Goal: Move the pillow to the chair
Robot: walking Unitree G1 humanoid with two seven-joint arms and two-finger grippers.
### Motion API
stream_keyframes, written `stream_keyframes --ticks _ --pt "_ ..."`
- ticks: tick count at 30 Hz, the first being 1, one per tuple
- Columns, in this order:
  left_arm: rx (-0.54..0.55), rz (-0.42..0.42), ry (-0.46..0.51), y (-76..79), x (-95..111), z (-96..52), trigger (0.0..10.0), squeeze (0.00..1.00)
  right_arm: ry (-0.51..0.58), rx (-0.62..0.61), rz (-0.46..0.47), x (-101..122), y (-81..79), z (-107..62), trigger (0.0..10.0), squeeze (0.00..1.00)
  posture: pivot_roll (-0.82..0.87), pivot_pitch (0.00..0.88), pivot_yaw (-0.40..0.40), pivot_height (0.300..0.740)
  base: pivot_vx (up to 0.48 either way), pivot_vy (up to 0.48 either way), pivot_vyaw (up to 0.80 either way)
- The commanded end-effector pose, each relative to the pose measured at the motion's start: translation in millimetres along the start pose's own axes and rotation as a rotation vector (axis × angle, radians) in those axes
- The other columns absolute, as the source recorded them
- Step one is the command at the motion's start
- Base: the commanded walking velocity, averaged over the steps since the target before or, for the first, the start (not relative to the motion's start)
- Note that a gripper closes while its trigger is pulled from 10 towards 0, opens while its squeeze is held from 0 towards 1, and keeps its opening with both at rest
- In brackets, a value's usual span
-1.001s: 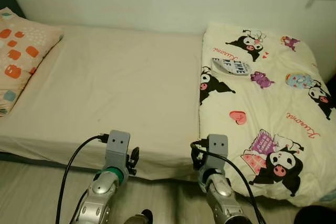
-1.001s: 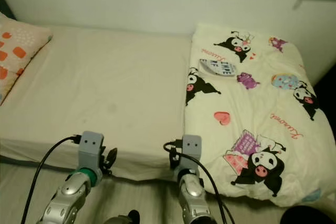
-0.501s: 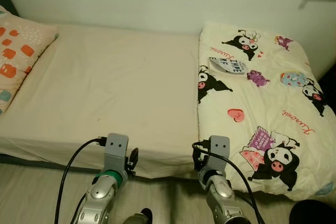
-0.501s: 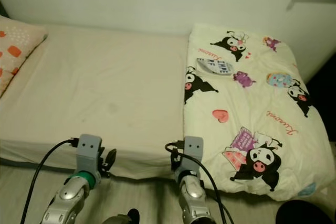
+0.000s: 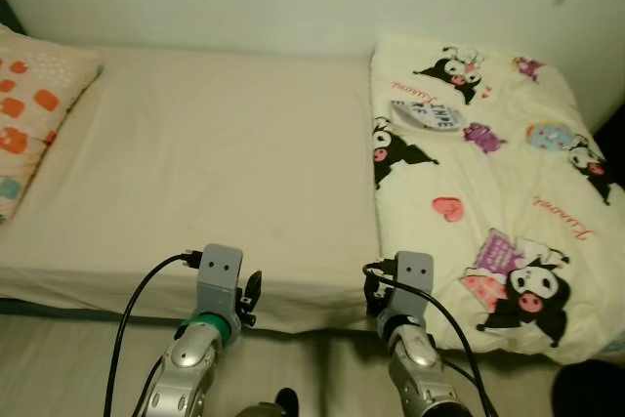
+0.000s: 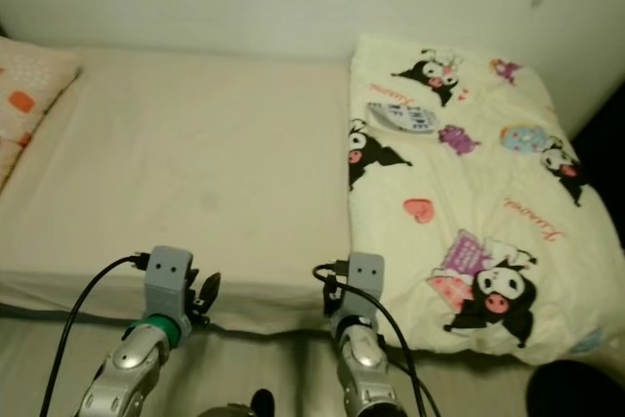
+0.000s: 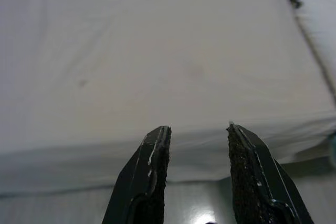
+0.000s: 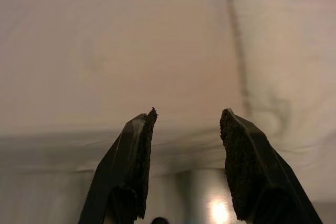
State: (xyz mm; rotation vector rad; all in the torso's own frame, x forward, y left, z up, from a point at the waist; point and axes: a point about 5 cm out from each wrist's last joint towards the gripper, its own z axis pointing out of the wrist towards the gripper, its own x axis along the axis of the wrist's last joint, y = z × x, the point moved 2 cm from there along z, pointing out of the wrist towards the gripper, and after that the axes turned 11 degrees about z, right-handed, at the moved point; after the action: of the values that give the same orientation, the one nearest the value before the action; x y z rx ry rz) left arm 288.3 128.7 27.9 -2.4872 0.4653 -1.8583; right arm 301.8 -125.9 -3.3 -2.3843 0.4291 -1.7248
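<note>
View shifted right since a second ago: pillow (image 5: 34, 114) slides toward left edge, less of it showing; camera moved, not bedding. Pillow with orange squares lies at left end of bed (image 5: 215, 163), far from both grippers. Cartoon-print duvet (image 5: 488, 173) covers bed's right end, small printed pouch (image 5: 427, 116) on top. Left gripper (image 7: 195, 129) and right gripper (image 8: 186, 114) hang low at bed's near edge, fingers spread apart, holding nothing. Pale floor (image 5: 59, 358) below
</note>
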Motion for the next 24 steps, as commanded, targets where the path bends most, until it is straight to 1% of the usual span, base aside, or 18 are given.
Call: stream_keyframes --ticks 1,8,24 --pt "-0.001 -0.002 -0.02 -0.6 -7.0 -3.1 10.0 0.0 -0.024 -0.014 0.01 -6.7 2.9 -2.5 10.0 0.0 0.18 0.022 0.055 0.74 0.0 0.42 0.0" --pt "-0.004 -0.002 -0.024 -1.0 -7.4 -3.0 10.0 0.0 -0.024 -0.019 0.011 -6.7 5.0 -2.5 10.0 0.0 0.18 0.019 0.058 0.74 0.0 0.42 0.0" --pt "-0.006 0.009 -0.028 -2.7 -7.4 -3.0 10.0 0.0 -0.031 -0.018 0.022 -7.5 3.2 -1.9 10.0 0.0 0.19 0.016 0.059 0.74 0.0 0.418 0.0"
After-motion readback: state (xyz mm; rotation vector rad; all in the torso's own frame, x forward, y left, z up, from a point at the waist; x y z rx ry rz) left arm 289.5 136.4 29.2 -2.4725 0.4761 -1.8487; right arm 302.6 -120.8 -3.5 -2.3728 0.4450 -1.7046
